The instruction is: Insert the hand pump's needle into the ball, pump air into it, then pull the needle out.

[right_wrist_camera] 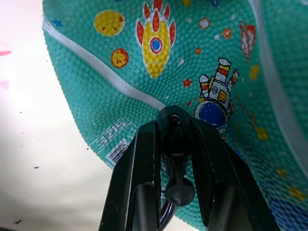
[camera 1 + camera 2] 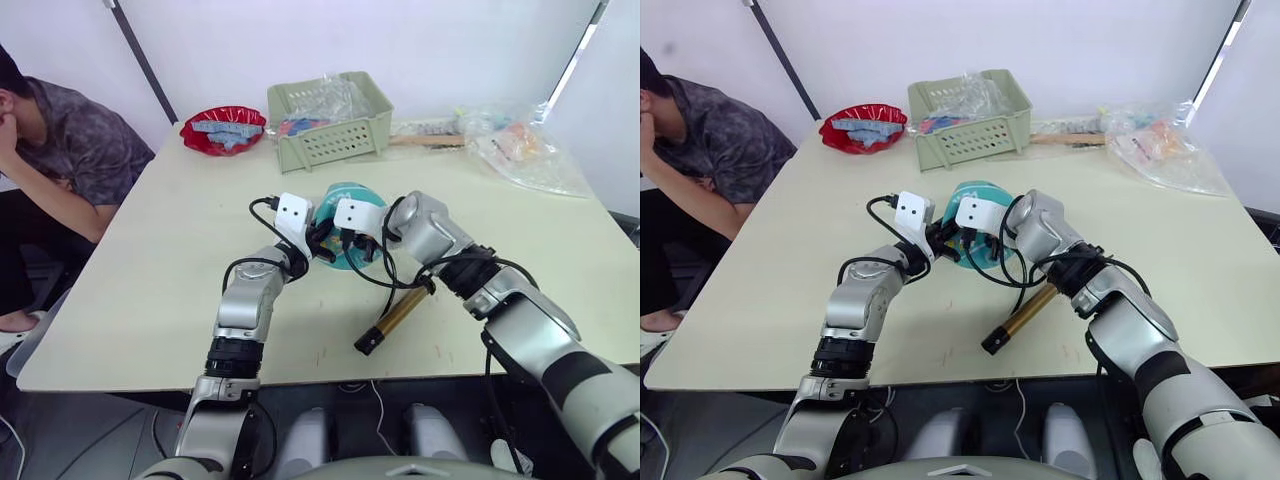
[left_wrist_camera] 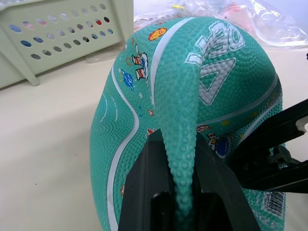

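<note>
The teal ball [image 2: 345,195] lies soft and dented in the middle of the table [image 2: 150,290]. My left gripper [image 3: 180,144] is shut on a raised fold of the ball's skin [image 3: 175,96]. From the other side, my right gripper [image 1: 174,127] is shut on the needle's black fitting [image 1: 174,137], which presses against the ball [image 1: 192,57] beside an astronaut print. The metal pin itself is hidden. The thin black hose [image 1: 166,216] trails back from the fitting. The brass hand pump [image 2: 395,318] lies flat on the table near the front edge, under my right forearm.
A pale green basket [image 2: 330,125] and a red bowl [image 2: 223,130] stand at the table's far side. Crinkled plastic bags [image 2: 520,145] lie at the far right. A person [image 2: 70,150] sits at the table's left edge.
</note>
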Robot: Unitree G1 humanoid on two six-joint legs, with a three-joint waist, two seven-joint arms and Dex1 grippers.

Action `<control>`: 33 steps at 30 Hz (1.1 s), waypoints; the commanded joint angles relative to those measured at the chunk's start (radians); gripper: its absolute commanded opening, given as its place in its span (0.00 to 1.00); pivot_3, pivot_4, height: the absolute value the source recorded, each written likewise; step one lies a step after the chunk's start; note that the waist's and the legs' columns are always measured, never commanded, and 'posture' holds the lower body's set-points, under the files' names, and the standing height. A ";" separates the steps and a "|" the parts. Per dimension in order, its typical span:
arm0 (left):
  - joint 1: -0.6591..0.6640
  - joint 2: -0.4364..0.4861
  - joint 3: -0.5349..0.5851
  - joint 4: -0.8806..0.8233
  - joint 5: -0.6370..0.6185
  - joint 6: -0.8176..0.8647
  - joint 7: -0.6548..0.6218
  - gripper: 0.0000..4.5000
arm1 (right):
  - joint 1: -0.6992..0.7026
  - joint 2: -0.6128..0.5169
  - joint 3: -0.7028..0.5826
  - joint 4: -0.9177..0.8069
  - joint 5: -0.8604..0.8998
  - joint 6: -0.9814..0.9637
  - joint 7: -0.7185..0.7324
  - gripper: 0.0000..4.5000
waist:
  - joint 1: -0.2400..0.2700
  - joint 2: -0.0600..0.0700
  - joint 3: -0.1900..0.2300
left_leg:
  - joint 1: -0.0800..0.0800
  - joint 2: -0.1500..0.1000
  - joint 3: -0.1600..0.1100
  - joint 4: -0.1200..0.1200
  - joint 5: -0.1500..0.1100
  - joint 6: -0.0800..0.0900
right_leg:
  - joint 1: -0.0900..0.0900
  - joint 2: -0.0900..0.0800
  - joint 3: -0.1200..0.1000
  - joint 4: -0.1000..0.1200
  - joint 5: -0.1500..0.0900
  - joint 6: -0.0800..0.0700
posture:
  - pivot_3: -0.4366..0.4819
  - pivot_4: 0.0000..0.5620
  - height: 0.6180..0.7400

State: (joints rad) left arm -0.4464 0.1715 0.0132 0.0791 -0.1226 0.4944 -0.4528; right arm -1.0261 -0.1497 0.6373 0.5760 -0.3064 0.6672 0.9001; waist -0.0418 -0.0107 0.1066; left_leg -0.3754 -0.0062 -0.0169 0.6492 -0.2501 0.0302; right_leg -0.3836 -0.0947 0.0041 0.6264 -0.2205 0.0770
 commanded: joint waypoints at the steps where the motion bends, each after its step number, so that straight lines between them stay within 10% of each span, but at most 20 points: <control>1: 0.020 -0.018 -0.037 0.007 -0.027 0.029 -0.018 0.00 | 0.110 0.056 0.016 0.171 0.001 0.028 -0.027 0.08 | -0.001 0.000 -0.001 | 0.001 0.000 0.000 0.000 0.000 0.000 | 0.001 0.000 0.000 0.000 -0.001 0.001 | 0.48 0.27 1.00; 13: 0.025 -0.015 -0.034 0.011 -0.024 0.028 -0.016 0.00 | 0.098 0.210 -0.341 0.301 0.142 0.183 -0.209 0.08 | -0.019 -0.004 -0.011 | 0.017 0.002 -0.001 -0.011 -0.004 -0.006 | 0.009 -0.002 0.005 0.000 -0.009 0.002 | 0.48 0.27 1.00; 23: 0.023 -0.013 -0.035 0.023 -0.019 0.013 -0.018 0.00 | 0.173 0.022 -0.167 0.015 0.005 -0.133 -0.173 0.08 | -0.024 -0.001 -0.006 | 0.014 -0.007 -0.011 -0.011 -0.004 -0.007 | 0.011 -0.009 -0.004 0.000 -0.013 0.008 | 0.48 0.27 1.00; 33: 0.023 -0.003 -0.046 0.028 -0.024 0.005 -0.026 0.00 | 0.237 -0.102 -0.171 -0.293 0.046 -0.006 -0.064 0.08 | 0.012 0.008 0.021 | 0.004 -0.014 -0.021 -0.011 -0.002 -0.002 | 0.007 -0.014 -0.013 0.000 -0.014 0.010 | 0.48 0.27 1.00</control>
State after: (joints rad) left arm -0.4442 0.1720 0.0004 0.0642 -0.1455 0.4742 -0.4694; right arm -0.8104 -0.2372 0.4528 0.2981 -0.2643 0.6212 0.8150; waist -0.0294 -0.0029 0.1277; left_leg -0.3732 -0.0211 -0.0395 0.6378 -0.2516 0.0280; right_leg -0.3771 -0.1096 -0.0102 0.6257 -0.2334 0.0853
